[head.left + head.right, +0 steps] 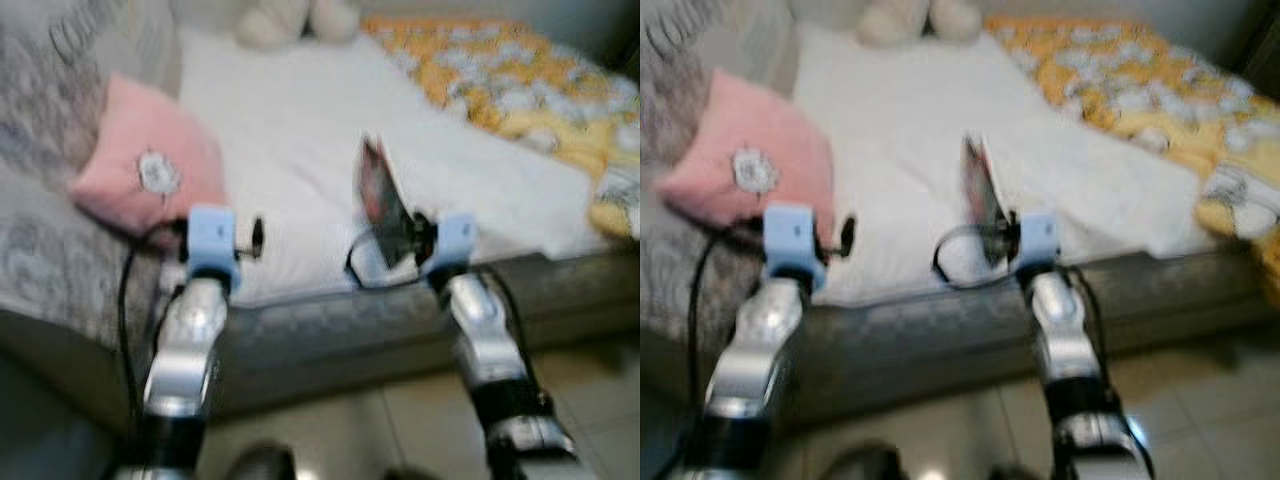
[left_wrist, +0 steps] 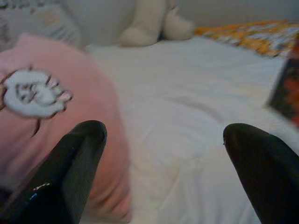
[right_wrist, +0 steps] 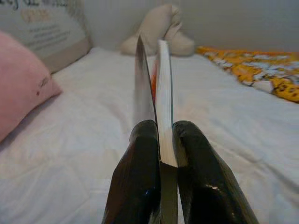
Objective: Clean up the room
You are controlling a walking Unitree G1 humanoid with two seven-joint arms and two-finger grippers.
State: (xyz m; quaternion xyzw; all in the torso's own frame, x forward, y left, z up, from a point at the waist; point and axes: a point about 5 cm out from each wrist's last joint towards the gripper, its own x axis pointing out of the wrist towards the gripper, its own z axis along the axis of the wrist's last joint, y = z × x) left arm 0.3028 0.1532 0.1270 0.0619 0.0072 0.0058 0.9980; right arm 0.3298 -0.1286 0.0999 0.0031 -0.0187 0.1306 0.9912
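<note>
Right pincer (image 3: 161,140) clenched on a thin book (image 3: 161,88) — held edge-up above the white bed sheet (image 1: 290,130). Left pincer (image 2: 163,149) released, fingers spread — pink pillow (image 2: 56,121) just beside it.

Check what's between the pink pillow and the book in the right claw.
Bare white sheet only, between pillow and book; the left eye view shows it, with the open left claw over that stretch.

Bedroom: bed (image 1: 300,130), pink pillow (image 1: 150,165), plush toy (image 2: 154,23).
</note>
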